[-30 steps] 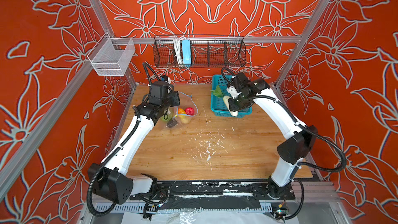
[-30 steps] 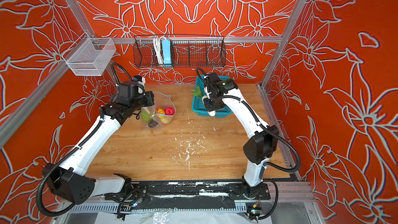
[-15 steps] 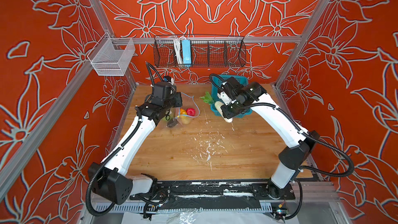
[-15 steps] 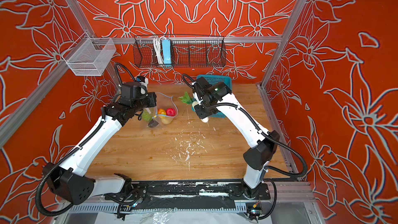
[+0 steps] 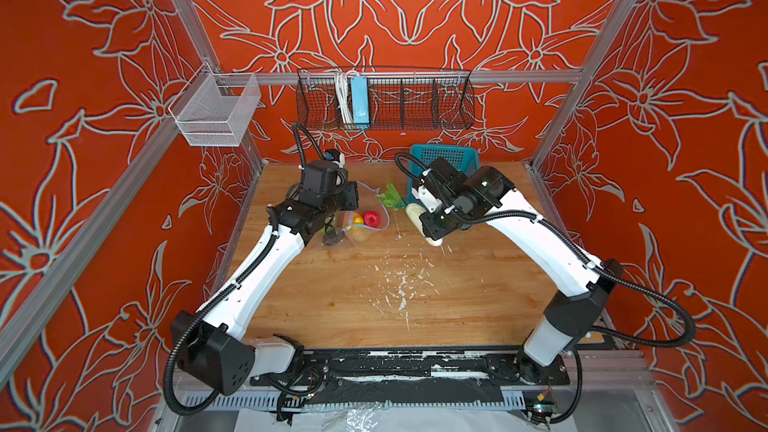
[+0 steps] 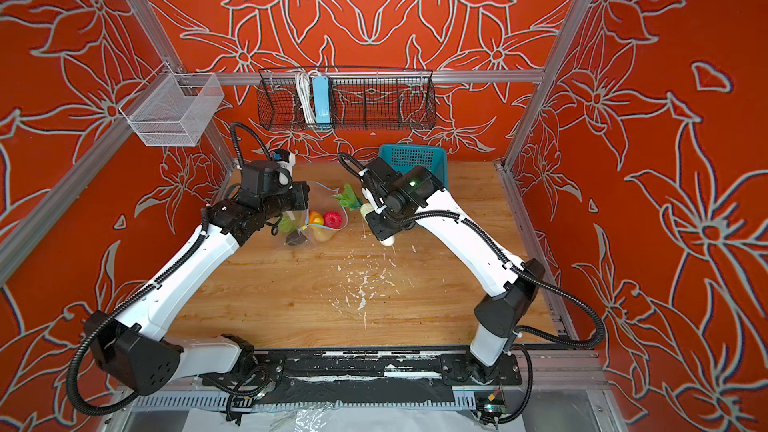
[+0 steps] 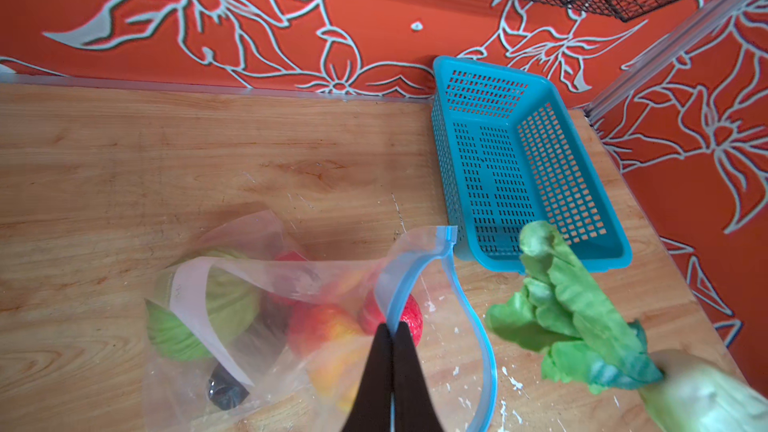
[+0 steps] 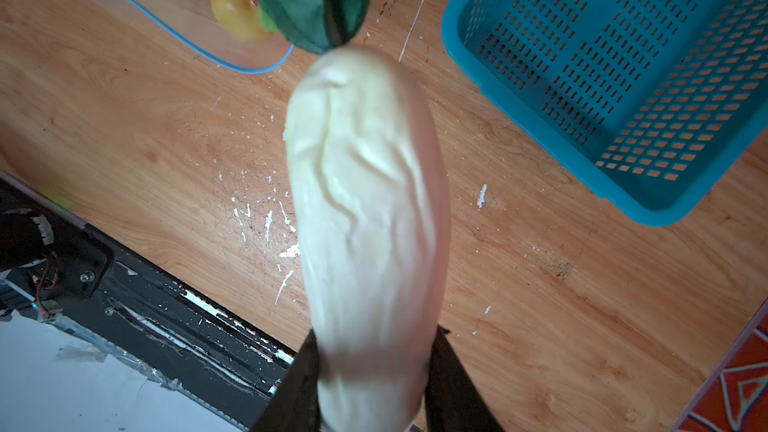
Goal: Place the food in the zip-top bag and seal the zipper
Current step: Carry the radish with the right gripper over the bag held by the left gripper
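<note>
Left wrist view: my left gripper is clenched on the blue zipper of the bag, with strawberry, cabbage and mango inside; its white label strip I cannot read. My right gripper grasps the radish above the table, between bag and basket.

I have the zip-top bag on the table, left of centre, mouth toward the right. In it: cabbage left, strawberry right by the mouth, mango between, avocado on the near side. My left gripper is on the mouth edge. Radish is in my right gripper, just right of the bag, between it and the basket farther back. Wire rack on far wall, power strip in its left part.
</note>
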You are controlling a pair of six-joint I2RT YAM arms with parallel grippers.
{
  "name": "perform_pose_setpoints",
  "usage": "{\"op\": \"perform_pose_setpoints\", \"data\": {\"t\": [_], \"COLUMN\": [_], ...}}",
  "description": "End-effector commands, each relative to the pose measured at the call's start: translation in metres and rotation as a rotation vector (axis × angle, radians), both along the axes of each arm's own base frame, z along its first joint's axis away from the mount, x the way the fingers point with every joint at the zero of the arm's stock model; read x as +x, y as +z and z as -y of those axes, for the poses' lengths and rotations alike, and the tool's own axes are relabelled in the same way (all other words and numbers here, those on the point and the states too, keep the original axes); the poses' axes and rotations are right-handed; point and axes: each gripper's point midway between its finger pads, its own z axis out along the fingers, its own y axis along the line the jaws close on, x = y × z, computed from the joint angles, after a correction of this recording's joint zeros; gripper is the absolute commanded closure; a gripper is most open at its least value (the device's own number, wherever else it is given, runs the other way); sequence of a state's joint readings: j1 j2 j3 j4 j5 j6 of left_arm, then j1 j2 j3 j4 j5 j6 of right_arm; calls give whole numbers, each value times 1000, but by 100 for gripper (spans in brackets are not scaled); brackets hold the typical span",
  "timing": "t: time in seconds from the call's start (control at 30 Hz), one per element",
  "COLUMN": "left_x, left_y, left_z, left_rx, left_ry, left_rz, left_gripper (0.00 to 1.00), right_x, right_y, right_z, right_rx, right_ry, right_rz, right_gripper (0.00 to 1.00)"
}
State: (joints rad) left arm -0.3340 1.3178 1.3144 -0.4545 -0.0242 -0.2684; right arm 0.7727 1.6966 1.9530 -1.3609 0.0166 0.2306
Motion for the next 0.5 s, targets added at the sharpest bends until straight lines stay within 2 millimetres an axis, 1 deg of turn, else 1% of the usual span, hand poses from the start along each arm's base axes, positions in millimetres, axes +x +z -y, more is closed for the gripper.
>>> {"op": "perform_pose_setpoints", "data": {"t": [0.0,0.3,0.47], "left_x": [4,1,0], "left_y": [3,4,6], "left_z": [3,7,8], "left_rx": [7,18,23], "left_ry": [-8,-20,-25], "left_rz": [18,24,29], "left_gripper": [100,100,100], "right_x": [-12,-20,-16], "right_y": [0,-10,-10], "right_z": [-5,-34,-50], "right_rx": [11,10,27], "right_ry": [0,69,94], "right_rz": [-19,-57,-49], "right_gripper": [99,99,98]}}
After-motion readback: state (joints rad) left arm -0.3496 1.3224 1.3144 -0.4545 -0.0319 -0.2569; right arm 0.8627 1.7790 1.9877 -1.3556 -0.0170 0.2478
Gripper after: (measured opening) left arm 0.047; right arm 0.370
